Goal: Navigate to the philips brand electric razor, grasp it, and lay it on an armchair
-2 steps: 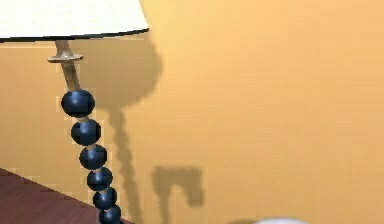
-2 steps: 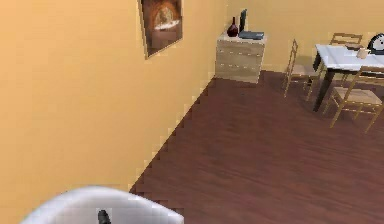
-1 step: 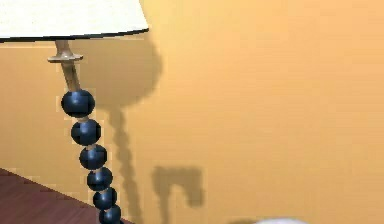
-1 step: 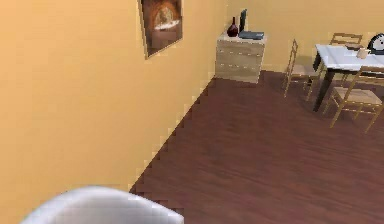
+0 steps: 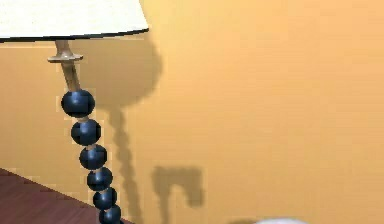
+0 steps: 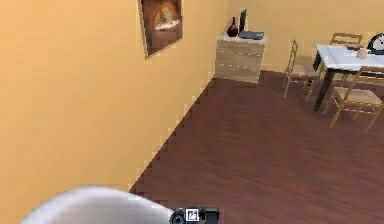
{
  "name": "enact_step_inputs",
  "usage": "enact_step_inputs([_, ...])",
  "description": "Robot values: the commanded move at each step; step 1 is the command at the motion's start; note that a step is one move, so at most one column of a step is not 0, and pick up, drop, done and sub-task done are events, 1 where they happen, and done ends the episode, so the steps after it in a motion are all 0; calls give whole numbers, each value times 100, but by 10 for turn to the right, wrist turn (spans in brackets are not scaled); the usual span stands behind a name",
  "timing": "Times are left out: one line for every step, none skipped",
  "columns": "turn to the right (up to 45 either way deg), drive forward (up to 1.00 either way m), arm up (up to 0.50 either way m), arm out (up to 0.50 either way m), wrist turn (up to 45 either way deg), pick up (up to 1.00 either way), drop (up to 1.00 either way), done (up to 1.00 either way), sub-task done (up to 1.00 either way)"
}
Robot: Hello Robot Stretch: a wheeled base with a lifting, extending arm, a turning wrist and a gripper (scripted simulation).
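At arm side view's bottom edge, dark two-finger gripper (image 6: pixel 183 216) near white rounded form (image 6: pixel 95 205); finger state, load: cannot tell. I cannot place electric razor; grasp, armchair drop unconfirmed.

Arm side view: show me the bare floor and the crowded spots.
The widest bare patch is the wood floor between the orange wall and the dining table, running back to the dresser. Crowded: around the table, where chairs stand, and near the white rounded thing at the bottom.
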Motion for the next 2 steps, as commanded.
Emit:
enact_step_inputs([0, 0, 0, -8, 0, 0, 0, 0, 0])
enact_step_inputs([0, 0, 0, 0, 0, 0, 0, 100, 0])
